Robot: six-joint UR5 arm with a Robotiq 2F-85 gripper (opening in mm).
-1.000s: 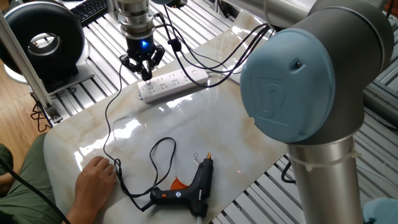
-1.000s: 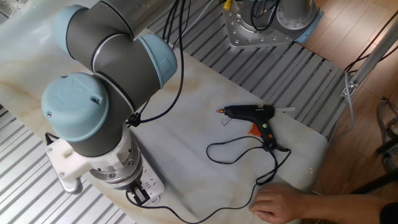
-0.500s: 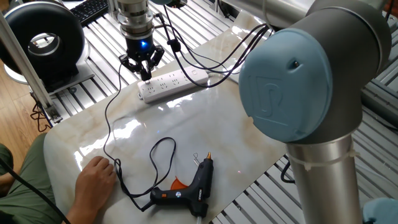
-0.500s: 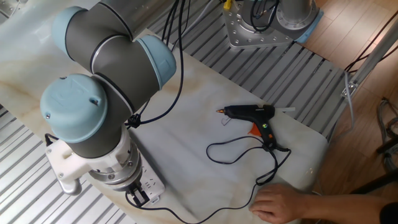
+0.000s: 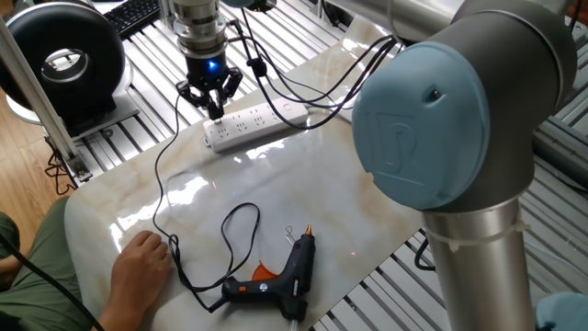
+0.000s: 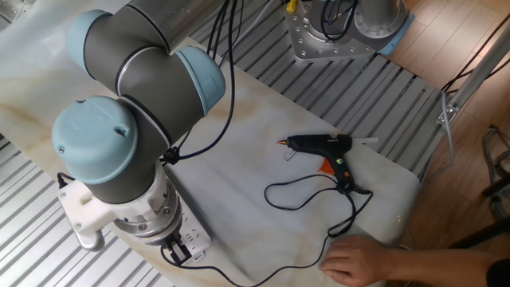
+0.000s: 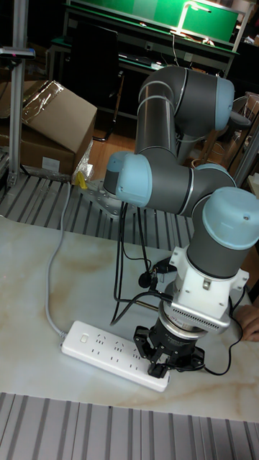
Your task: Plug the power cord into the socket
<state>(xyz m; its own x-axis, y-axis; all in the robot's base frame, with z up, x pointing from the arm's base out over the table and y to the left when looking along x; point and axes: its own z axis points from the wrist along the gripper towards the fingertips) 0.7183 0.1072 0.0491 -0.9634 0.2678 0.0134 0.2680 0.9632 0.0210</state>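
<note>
Directly above the socket's [image 5: 254, 121] left end, the fingers [image 5: 216, 112] were closed on the power cord's [image 5: 165, 198] plug; contact could not be told.

Arm bent over, wrist vertical, gripper [image 5: 215, 112] pointing straight down, fingers pinched close together near the tips.

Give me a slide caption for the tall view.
Gripper poised at one end of the white power strip on the marble table.

Two fixed views look down on the desk [image 5: 276, 193] from different sides, the tall view faces it low and close; all share the socket [image 7: 115, 355].
</note>
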